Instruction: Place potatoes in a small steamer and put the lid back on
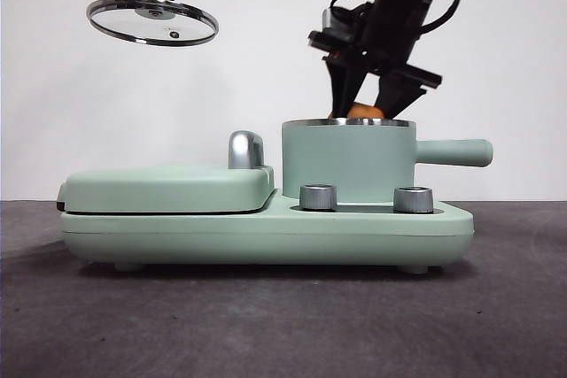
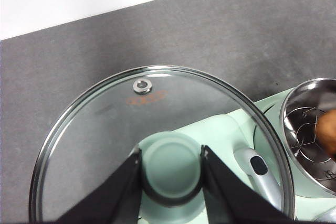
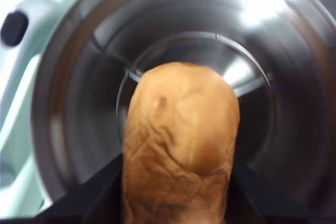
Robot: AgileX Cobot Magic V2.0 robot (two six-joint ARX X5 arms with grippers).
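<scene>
Right gripper has its jaws closed on the sides of the potato, and I have it poised at the mouth of the small steamer; from the front only an orange cap shows above the steamer's steel rim. I am holding the potato by its upper end so its free end points down into the steamer. The right wrist view shows it roughly centred over the steel insert at the bottom, with dark wall showing on every side of it, so I judge there is room to lower without scraping the rim. I cannot tell whether the potato already touches the insert.

My left gripper pinches the mint-green knob of the glass lid, holding it high and well off to the side of the steamer, above the flat griddle cover, slightly tilted. I read that as parking: it keeps the steamer's mouth open and leaves the right arm clear air above the steamer.

Watch points, as I judge them: the jaw tips flank the rim closely, and the chrome handle stands just beside the steamer on the lid's side. The steamer's own straight handle juts away on the far side, out of the way.
</scene>
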